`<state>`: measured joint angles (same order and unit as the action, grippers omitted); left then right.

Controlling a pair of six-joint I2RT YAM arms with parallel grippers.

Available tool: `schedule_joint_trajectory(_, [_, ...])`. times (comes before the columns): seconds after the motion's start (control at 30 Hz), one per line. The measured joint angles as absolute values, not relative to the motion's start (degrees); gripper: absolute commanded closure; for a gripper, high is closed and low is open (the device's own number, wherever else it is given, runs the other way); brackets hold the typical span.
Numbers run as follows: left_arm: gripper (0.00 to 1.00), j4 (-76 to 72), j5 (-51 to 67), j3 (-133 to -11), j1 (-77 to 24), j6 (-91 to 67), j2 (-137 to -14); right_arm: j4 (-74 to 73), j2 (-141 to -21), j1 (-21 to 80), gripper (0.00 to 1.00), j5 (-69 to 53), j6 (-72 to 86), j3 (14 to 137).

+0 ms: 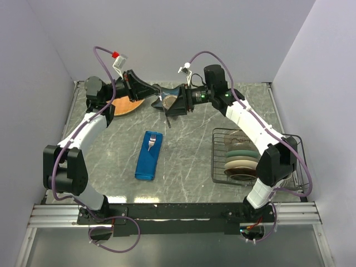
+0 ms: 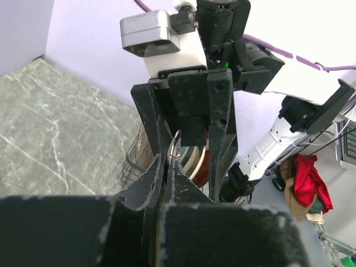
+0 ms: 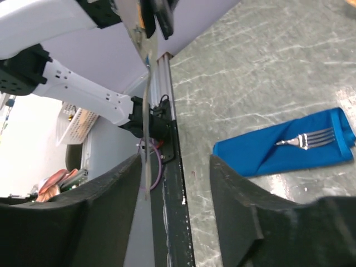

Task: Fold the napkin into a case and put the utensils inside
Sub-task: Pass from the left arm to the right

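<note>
The blue napkin lies folded into a narrow case [image 1: 148, 157] [image 3: 278, 149] in the middle of the table. The fork [image 1: 151, 142] [image 3: 305, 139] is tucked into it, tines showing just short of the far end. Above the back of the table my left gripper [image 1: 157, 97] [image 2: 167, 167] is shut on the spoon [image 1: 163, 102] [image 2: 175, 146], whose thin handle [image 3: 147, 111] hangs down. My right gripper [image 1: 170, 105] [image 3: 175, 183] faces the left one with its jaws open on either side of the handle. The handle is close to one finger [image 3: 111, 206]; I cannot tell if they touch.
A wire dish rack [image 1: 219, 153] [image 2: 132, 158] with several plates stands at the right of the table. An orange dish [image 1: 127, 106] lies at the back left, partly under the left arm. Walls close in the table at the back and sides.
</note>
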<state>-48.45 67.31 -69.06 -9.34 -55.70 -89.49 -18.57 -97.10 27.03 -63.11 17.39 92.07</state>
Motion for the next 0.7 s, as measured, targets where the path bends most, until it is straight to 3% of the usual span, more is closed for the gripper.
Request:
schedule_joint_trajectory(0.1, [0.99, -49.74, 66.48, -69.01, -9.34, -56.23, -89.47, -17.54, -97.08, 27.31, 0.57, -63.55, 17.98, 92.07])
schedule_joint_trajectory(0.2, [0.99, -49.10, 65.60, -69.01, -9.34, -55.46, -89.32, -17.61, -97.03, 27.90, 0.84, -63.11, 17.52, 92.09])
schedule_joint_trajectory(0.23, [0.99, -48.12, 65.14, -69.01, -9.34, -54.59, -89.17, -17.72, -96.99, 28.18, 1.00, -62.72, 17.26, 92.14])
schedule_joint_trajectory(0.3, [0.99, -46.13, 64.38, -69.01, -9.34, -52.82, -88.92, -17.93, -96.86, 28.82, 1.00, -61.54, 16.64, 92.29])
schedule_joint_trajectory(0.4, [0.77, -40.73, 62.19, -69.01, -9.23, -49.74, -87.83, -18.63, -96.51, 29.32, 1.00, -57.78, 16.64, 92.40])
schedule_joint_trajectory(0.43, [0.61, -37.50, 60.69, -69.30, -9.26, -48.60, -87.26, -18.61, -96.44, 29.41, 1.00, -56.18, 16.60, 92.40])
schedule_joint_trajectory(0.47, [0.57, -34.61, 59.48, -69.82, -9.26, -47.24, -86.89, -18.52, -96.38, 29.50, 1.00, -54.52, 16.58, 92.38])
schedule_joint_trajectory(0.7, [0.53, -10.81, 45.47, -76.34, -9.45, -39.77, -84.93, -17.39, -95.46, 31.11, 1.00, -36.05, 16.51, 92.16])
